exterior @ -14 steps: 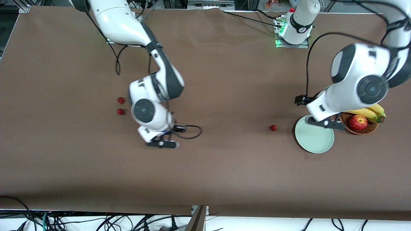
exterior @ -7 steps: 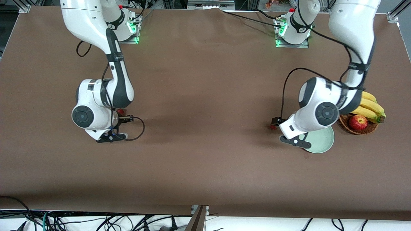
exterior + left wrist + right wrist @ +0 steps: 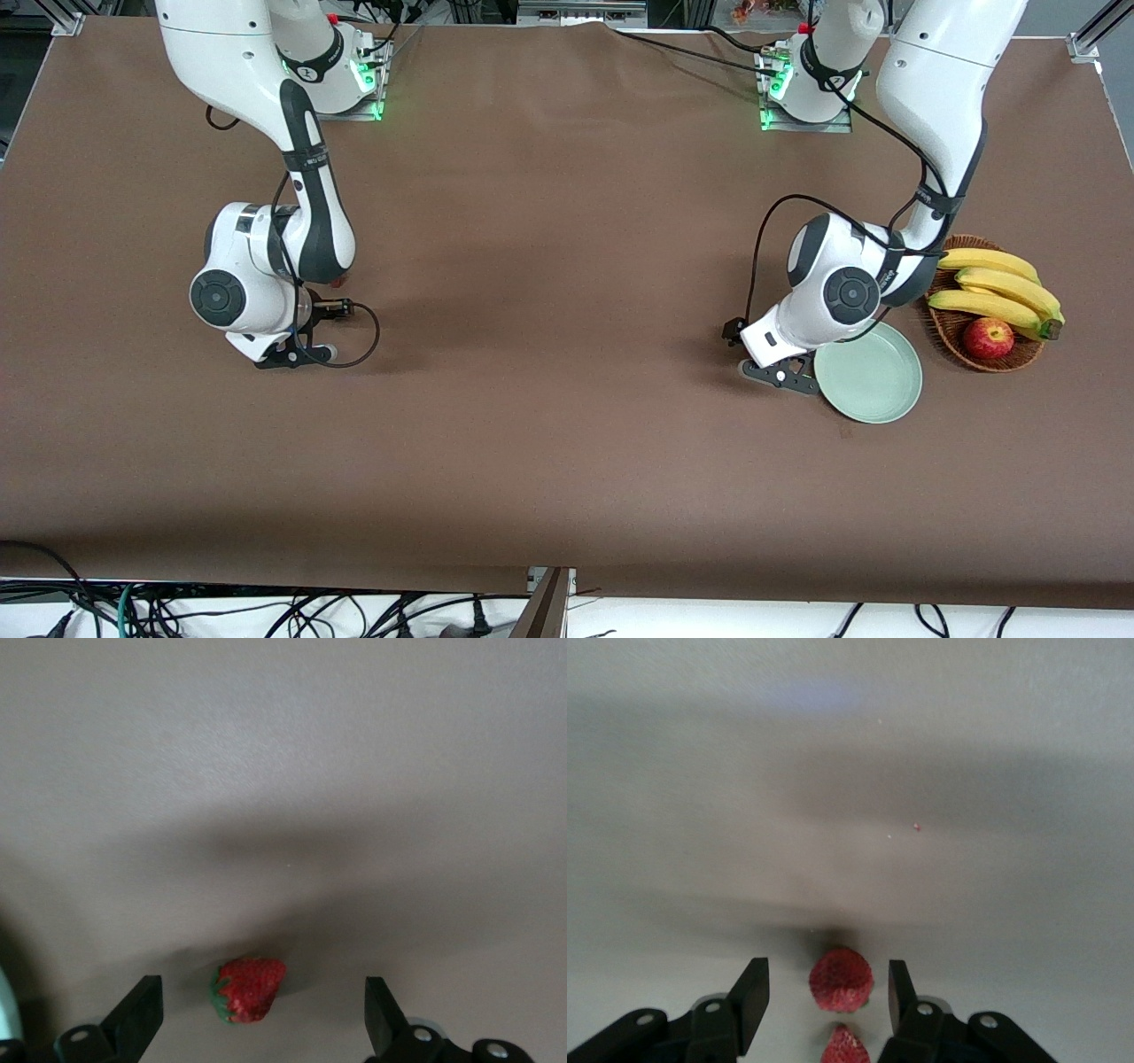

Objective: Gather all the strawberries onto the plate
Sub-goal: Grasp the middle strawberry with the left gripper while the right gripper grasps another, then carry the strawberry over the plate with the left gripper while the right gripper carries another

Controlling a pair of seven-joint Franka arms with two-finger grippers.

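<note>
Closest to the front camera sits the plate (image 3: pixel 873 383), pale green and bare on the counter (image 3: pixel 567 461), now showing almost whole where half a second ago the left arm's wrist covered a good part of it. Just beside its rim, toward the right arm's end, the left gripper (image 3: pixel 780 372) hangs low over the counter, having slid off the plate since then; its wrist view shows the fingers (image 3: pixel 142 1014) spread wide with one strawberry (image 3: pixel 250 989) lying on the counter between them, untouched, and a sliver of the plate (image 3: pixel 7 1014) at the edge. In the front view that berry is hidden under the arm. Slightly farther back, the wicker basket (image 3: pixel 946 330) with its apple (image 3: pixel 988 338) and bananas (image 3: pixel 997 285) stands just beside the plate, the bananas less covered than before. At the right arm's end, the right gripper (image 3: pixel 292 354) has crept a little farther from the front camera. Its fingers (image 3: pixel 749 1001) are moderately open, and a strawberry (image 3: pixel 842 979) lies between their tips, with another (image 3: pixel 843 1047) in line with it, closer to the wrist. From the front, only a red edge (image 3: pixel 337 282) peeks past the wrist.
</note>
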